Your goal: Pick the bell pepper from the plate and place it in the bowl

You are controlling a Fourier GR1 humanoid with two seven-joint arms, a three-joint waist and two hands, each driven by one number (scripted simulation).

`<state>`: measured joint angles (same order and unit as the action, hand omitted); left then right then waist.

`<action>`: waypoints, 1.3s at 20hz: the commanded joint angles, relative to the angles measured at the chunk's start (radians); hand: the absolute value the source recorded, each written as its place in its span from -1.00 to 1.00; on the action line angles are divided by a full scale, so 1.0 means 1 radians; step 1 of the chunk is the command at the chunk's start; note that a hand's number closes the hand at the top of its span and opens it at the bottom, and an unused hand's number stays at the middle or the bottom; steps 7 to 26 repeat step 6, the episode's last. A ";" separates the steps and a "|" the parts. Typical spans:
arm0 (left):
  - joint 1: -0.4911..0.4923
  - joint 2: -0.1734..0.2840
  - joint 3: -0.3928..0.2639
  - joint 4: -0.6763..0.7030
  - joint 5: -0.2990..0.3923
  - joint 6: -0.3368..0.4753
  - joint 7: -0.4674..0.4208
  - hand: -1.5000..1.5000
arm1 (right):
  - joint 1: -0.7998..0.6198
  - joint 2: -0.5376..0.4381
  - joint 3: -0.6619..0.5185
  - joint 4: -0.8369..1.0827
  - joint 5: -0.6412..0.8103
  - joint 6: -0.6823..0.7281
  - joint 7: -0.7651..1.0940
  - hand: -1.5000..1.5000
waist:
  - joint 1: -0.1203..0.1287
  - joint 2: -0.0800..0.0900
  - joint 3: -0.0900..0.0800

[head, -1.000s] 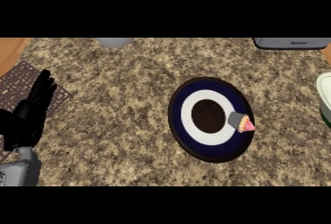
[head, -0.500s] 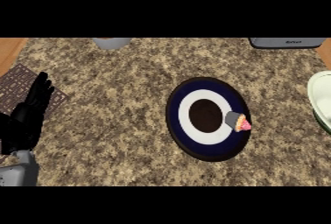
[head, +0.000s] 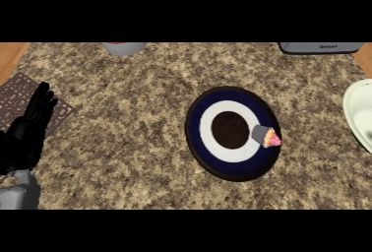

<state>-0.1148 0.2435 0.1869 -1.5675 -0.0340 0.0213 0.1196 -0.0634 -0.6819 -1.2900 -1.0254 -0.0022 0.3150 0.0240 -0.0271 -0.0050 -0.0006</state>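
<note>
Pepper [head: 266, 136], a small grey cone with a pink end, lies on the plate's [head: 218, 167] right side. Left hand [head: 30, 129], fingers straight, rests far left of the plate.

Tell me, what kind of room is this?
Probably a kitchen: a speckled stone counter, a dark blue and white plate with a small food item on it, and a pale bowl at the right edge.
</note>
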 commanded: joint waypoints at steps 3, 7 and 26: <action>-0.036 -0.022 -0.033 -0.016 -0.033 0.026 0.048 0.00 | 0.170 -0.021 -0.120 0.043 -0.161 0.198 -0.074 -1.00 | 0.011 0.002 0.001; -0.069 0.011 0.027 0.100 0.000 -0.007 -0.025 0.00 | 0.191 -0.001 -0.124 -0.003 -0.210 0.213 -0.053 -1.00 | 0.015 0.005 0.000; -0.069 0.011 0.027 0.100 0.000 -0.007 -0.025 0.00 | 0.191 -0.001 -0.124 -0.003 -0.210 0.213 -0.053 -1.00 | 0.015 0.005 0.000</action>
